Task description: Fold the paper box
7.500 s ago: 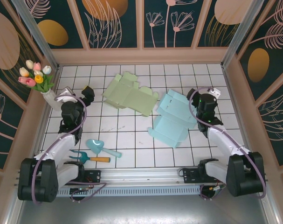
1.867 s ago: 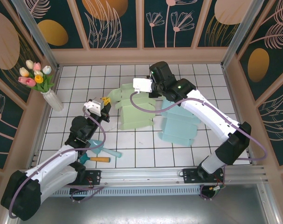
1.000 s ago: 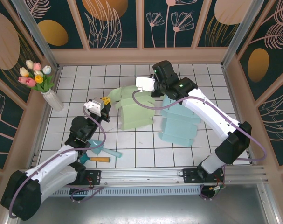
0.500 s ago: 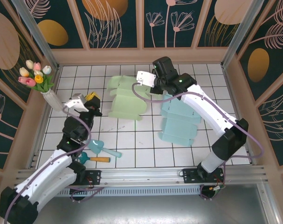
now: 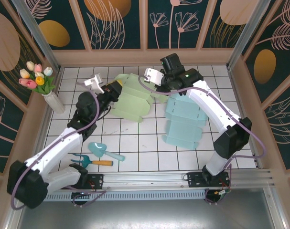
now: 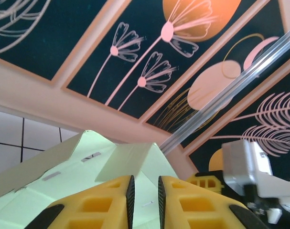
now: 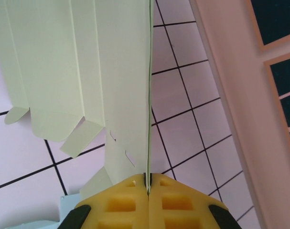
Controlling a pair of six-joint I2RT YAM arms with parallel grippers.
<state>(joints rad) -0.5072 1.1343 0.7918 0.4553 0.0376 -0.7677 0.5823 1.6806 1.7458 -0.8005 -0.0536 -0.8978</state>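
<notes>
Two boxes, two claws: green box (image 5: 130,102) raised on edge, long axis running from right claw (image 7: 147,177), pressed together on its thin rim, across to left claw (image 6: 144,180), fingers a sliver apart at its far end, contact unclear; blue box (image 5: 183,119) lying flat just beside right claw.

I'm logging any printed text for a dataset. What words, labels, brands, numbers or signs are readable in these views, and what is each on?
No text can be read.
The green paper box and blue paper box show no print.
The wall panels carry flower and leaf drawings, no lettering.
The tiny marks on the green paper box in the left wrist view are too small to read.
</notes>
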